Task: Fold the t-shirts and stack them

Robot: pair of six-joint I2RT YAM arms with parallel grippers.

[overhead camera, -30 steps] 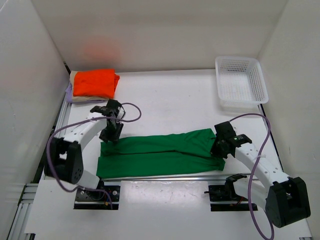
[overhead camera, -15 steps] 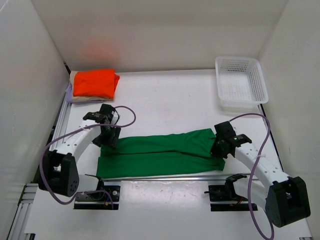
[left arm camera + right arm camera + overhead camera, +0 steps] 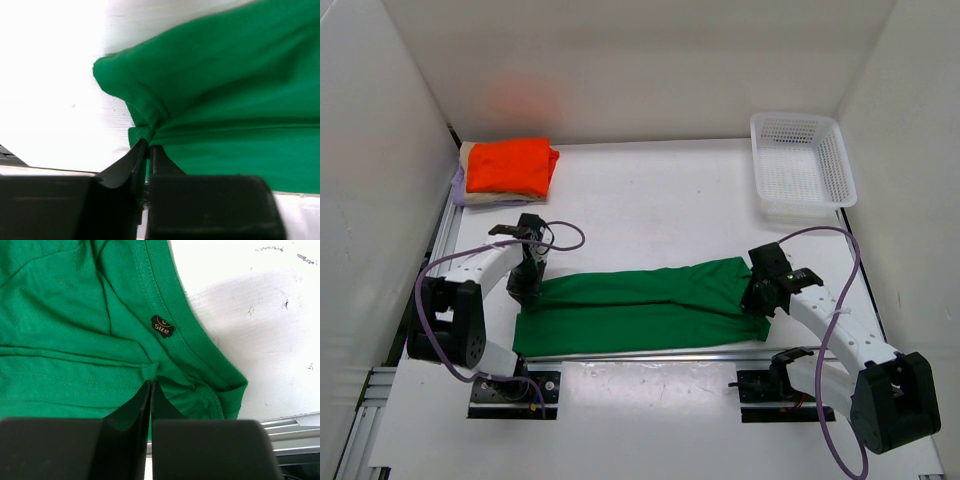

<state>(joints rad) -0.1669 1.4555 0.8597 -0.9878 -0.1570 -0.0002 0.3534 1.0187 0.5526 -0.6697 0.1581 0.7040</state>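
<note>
Currently pinching the green shirt [image 3: 640,300] at both ends. Left pincer [image 3: 147,146] pressed together on a bunched fold of cloth partway along the shirt's left end. Right pincer [image 3: 151,384] pressed together on cloth just below the collar and the size tag [image 3: 162,326], at the right end.

Lying flat on the table [image 3: 650,210] near the arms, long axis left to right, already narrowed into a long strip. Key relation: strip stretched between the two pincers, one arm per end, no reach needed by either.

Far-left corner: orange shirt [image 3: 508,165] folded on top of beige shirt [image 3: 466,153] and lavender shirt [image 3: 460,192], well apart from the strip and nearer the left arm. Basket [image 3: 800,165] far right, apart from everything.

Likely next: drawing the held cloth toward the far side with both arms together, opening the strip wider. Calls for level, matched lifts to avoid skewed edges. Risk: only a small pinch on the left, could slip. Cannot tell whether the lower layer is caught there.
</note>
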